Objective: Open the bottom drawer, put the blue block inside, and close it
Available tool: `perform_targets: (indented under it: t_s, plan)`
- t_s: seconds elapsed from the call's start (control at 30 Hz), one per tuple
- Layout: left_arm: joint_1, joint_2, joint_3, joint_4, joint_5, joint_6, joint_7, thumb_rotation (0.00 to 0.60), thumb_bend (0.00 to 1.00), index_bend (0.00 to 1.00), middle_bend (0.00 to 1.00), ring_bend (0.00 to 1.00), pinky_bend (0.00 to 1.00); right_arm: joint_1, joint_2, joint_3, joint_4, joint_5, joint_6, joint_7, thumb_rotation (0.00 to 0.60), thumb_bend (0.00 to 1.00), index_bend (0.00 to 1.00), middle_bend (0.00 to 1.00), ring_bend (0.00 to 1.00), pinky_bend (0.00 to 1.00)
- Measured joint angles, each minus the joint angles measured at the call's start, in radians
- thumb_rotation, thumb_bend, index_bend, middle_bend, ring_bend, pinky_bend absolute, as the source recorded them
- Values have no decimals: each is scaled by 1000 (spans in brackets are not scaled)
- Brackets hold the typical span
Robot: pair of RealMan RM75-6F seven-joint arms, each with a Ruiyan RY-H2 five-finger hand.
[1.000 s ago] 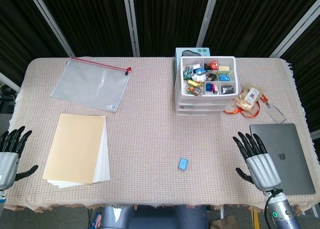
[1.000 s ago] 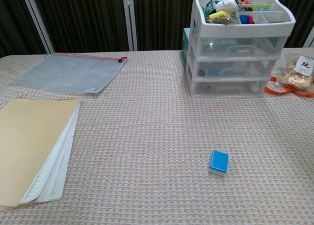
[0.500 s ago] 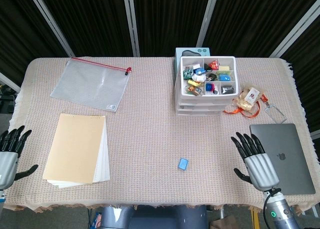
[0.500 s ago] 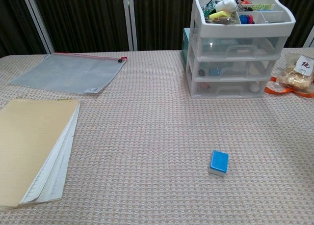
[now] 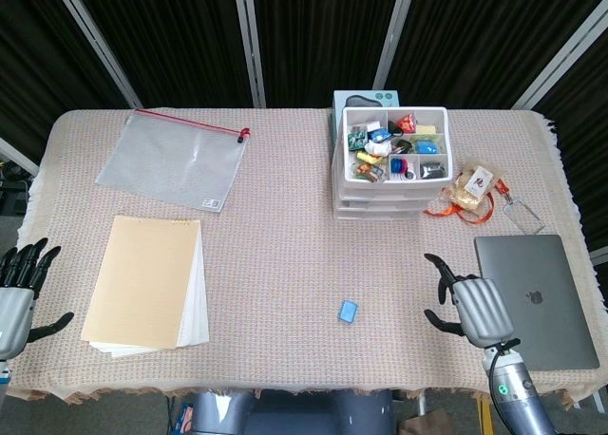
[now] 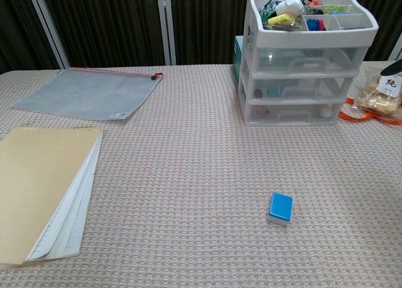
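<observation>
Right robot hand (image 5: 467,307): hovers empty above the near right of the worktop (image 5: 285,255), fingers spread and partly curled, touching nothing, just left of the laptop (image 5: 537,297).
Left robot hand (image 5: 17,288): at the near left edge, fingers apart, holding nothing.
Blue block (image 6: 280,208): lies flat on the worktop, near centre, well apart from both hands.
Bottom drawer (image 6: 295,114): looks fully pushed in, lowest in the drawer unit (image 5: 389,164) at the far right.
Progress: nothing appears done; opening the drawer, placing the block and closing all remain.
Also present: notepad (image 5: 147,283) at near left, zip pouch (image 5: 171,160) at far left, snack bag (image 5: 473,188) beside the unit.
</observation>
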Motion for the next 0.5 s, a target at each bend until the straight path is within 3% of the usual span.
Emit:
perform_targets:
  t_s: [0.1, 0.2, 0.5]
  plan:
    - [0, 0, -1, -1, 1, 1, -5, 600, 172, 78, 0, 0, 0, 28, -17, 32, -45, 110, -47, 6, 600, 436, 118, 782, 807, 738]
    - [0, 0, -1, -3, 1, 1, -16, 600, 169, 78, 0, 0, 0, 62, -39, 70, -80, 248, -93, 13, 600, 477, 118, 782, 809, 744]
    - [-2, 0, -5, 0, -5, -1, -39, 600, 171, 79, 0, 0, 0, 187, -118, 211, -135, 771, -257, 119, 600, 499, 118, 782, 818, 753]
